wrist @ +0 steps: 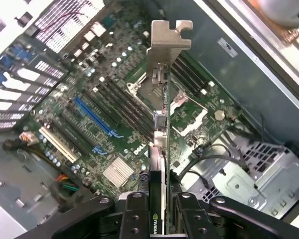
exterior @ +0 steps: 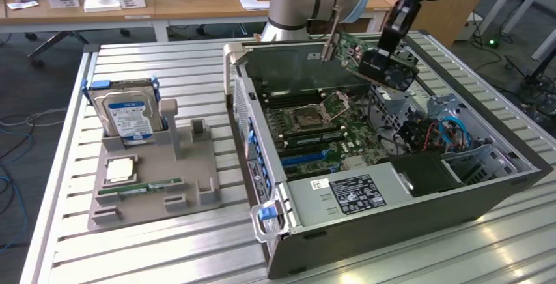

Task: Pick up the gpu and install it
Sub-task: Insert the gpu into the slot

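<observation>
We saw the gripper (wrist: 157, 201) pinching the gpu (exterior: 381, 66) by one edge, holding it tilted in the air above the motherboard (exterior: 321, 124) of the open computer case (exterior: 417, 196), which lay on the slatted surface (exterior: 156, 245) beside a grey tray (exterior: 148, 196)

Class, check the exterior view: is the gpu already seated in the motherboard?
No, the gripper holds the gpu tilted in the air above the open case.
</observation>
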{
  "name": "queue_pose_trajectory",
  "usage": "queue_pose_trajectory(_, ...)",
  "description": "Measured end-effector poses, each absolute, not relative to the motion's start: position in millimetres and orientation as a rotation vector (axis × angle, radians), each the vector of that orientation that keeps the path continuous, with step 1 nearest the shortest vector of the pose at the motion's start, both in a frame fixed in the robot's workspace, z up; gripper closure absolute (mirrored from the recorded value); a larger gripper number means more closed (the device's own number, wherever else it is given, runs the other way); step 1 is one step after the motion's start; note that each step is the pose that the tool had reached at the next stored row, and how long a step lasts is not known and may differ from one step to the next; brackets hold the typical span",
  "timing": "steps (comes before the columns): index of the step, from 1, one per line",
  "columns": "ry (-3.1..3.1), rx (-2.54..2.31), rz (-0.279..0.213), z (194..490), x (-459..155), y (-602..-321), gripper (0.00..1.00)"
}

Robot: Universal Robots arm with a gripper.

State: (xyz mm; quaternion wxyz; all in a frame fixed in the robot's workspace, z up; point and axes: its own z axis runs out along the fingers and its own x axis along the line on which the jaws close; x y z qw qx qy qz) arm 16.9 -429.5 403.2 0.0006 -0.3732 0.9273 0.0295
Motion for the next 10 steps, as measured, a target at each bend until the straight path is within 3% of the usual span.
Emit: queue_pose_trajectory(10,2.805,-1.42,0.092,402.5,16.9,-429.5,0.74)
